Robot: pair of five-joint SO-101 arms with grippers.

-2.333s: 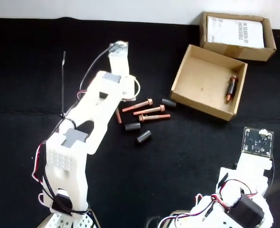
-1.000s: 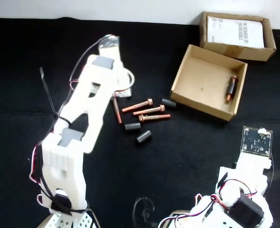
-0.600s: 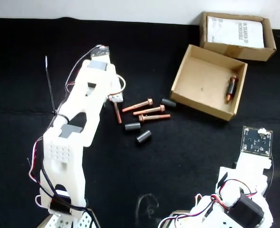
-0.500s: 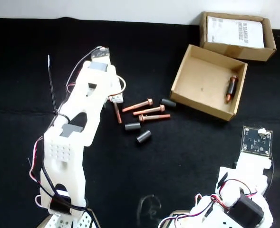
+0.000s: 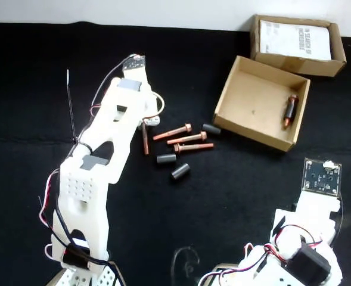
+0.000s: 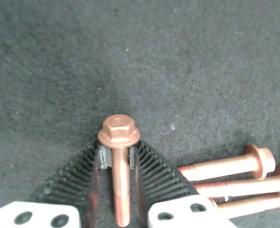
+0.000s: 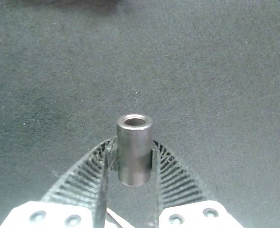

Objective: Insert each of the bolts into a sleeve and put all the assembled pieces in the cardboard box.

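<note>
Black counter (image 5: pixel 32 89), high view: loose bolts (image 5: pixel 187 138) and sleeves (image 5: pixel 166 159) beside cardboard box (image 5: pixel 252 98), one assembled piece (image 5: pixel 290 111) inside. Left wrist view — left hand (image 6: pixel 117 151) clamped on copper bolt (image 6: pixel 119 134). Right wrist view — right hand (image 7: pixel 132 153) clamped on grey sleeve (image 7: pixel 134 137).

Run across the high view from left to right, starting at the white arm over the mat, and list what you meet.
left arm → held bolt → cluster of three loose bolts → cardboard box → assembled piece inside it, by its right wall. The loose sleeves overlap the bolts, so they are left out.
</note>
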